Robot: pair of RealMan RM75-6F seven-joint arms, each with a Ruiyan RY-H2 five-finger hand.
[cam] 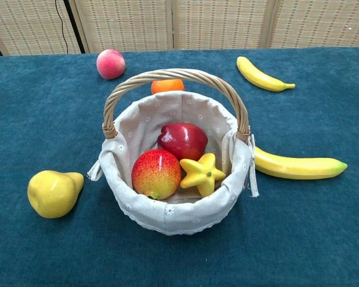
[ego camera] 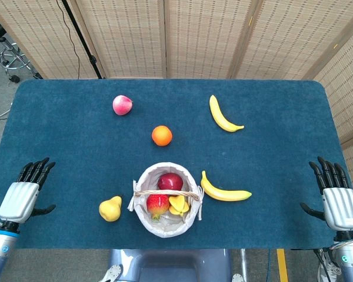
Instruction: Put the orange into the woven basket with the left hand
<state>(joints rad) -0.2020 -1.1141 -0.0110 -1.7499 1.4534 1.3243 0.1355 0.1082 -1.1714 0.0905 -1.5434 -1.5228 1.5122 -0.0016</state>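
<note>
While the left hand rests empty, fingers spread, at the counter edge, the orange sits just behind the woven basket, probably light, firm, smooth, roll-prone, best cupped around its middle.

Dark teal-blue desk. Orange: plain orange. Peach: pink-red, at 10 o'clock from the orange. Two bananas: yellow with greenish tips. Pear: yellow. Woven basket: tan wicker handle, beige lining printed with small white flowers. Inside: dark red apple, red-and-yellow speckled fruit, yellow starfruit. Hands: silver backs, black fingers.
</note>
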